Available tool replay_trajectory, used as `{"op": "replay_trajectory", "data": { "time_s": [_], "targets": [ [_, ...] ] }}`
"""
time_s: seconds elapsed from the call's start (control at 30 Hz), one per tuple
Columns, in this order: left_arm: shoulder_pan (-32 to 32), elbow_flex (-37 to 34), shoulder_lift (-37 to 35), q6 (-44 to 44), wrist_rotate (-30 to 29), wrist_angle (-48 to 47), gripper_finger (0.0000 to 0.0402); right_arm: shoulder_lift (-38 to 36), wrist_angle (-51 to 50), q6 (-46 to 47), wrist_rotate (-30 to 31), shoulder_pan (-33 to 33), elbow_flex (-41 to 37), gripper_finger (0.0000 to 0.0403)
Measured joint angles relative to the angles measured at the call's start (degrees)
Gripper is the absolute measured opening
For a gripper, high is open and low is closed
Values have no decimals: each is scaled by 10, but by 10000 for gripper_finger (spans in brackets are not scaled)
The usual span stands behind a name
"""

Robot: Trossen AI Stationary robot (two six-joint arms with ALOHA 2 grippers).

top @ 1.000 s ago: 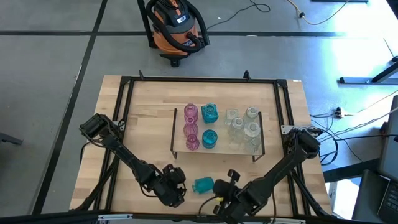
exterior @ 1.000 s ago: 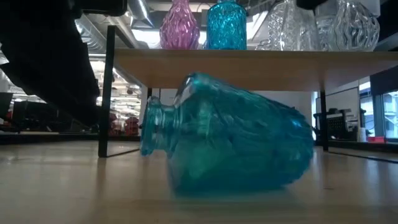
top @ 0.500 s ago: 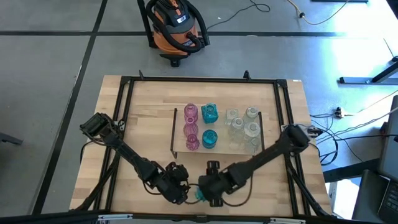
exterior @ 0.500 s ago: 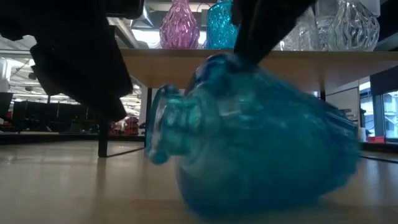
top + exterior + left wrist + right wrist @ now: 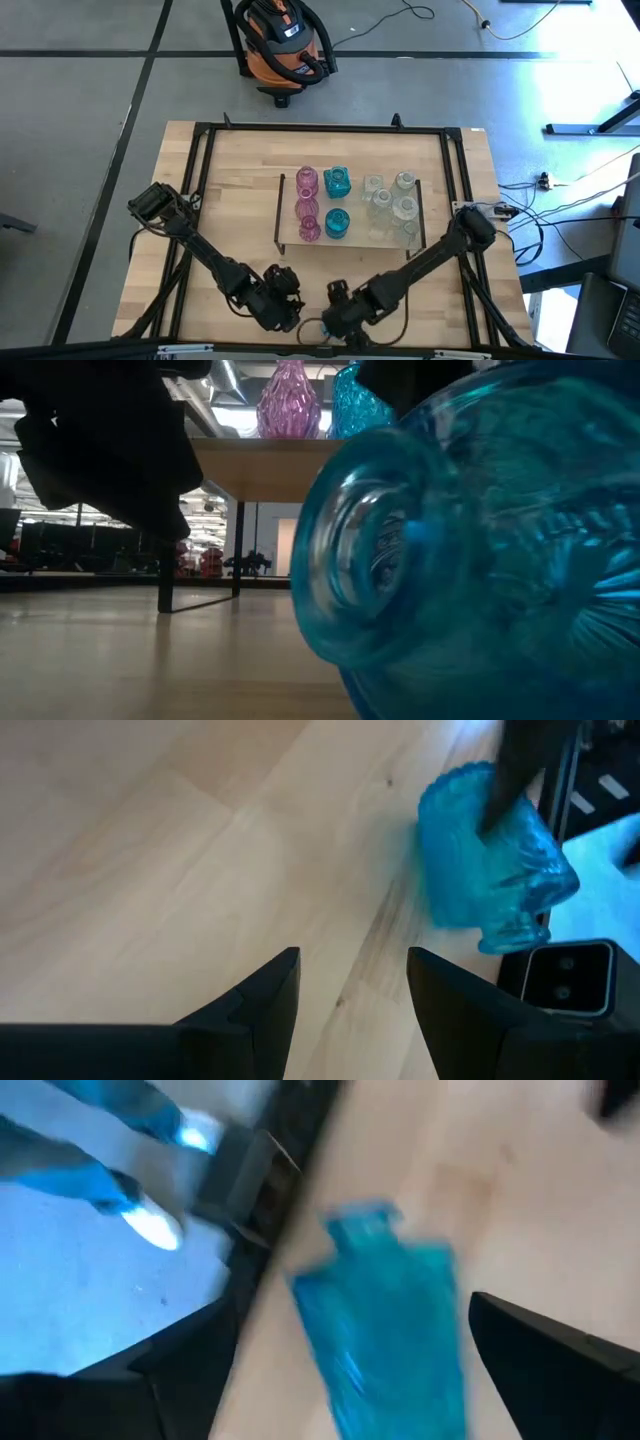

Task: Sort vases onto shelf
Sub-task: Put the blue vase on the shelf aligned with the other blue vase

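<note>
Teal vase (image 5: 385,1330), the last one off the shelf as far as the overhead camera shows, lies on its side at the table's near edge, right between the right gripper's (image 5: 330,1365) jaws, which stand spread wide to either side of it with nothing clamped. Ahead of the left gripper (image 5: 345,982) the same vase lies a little way beyond the fingertips and off to one side; that gripper's jaws stand partly apart and hold nothing. In the table-level camera the vase fills about the right half of the picture, very close to the lens.

Most of the sorting looks done. On the shelf (image 5: 352,242), well beyond both sets of jaws, pink vases (image 5: 307,205) stand in one column, teal ones (image 5: 337,202) next to them, and clear ones (image 5: 392,208) grouped at the other end, all upright as far as I can tell. What seems left is to grip the fallen teal vase, stand it up and place it with the other teal ones; the exact count on the shelf is hard to make out.

Tabletop (image 5: 240,190) is light wood inside a black frame, bare around the shelf. Beyond it lies grey floor with dark lines, an orange and black shop vacuum (image 5: 280,45) past the far edge, and loose cables (image 5: 560,185) to one side
</note>
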Motion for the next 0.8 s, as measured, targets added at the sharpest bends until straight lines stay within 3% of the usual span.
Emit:
{"op": "replay_trajectory", "data": {
  "time_s": [0.13, 0.43, 0.8],
  "targets": [
    [-3, 0, 0, -17, -13, -1, 180, 30, 59, 2, 1, 11, 1, 364],
    [-16, 0, 0, -31, -14, -1, 180, 68, 55, 11, -18, -1, 2, 319],
    [-27, 0, 0, -31, -14, -1, 180, 68, 22, -53, -11, -1, 2, 329]
  ]
}}
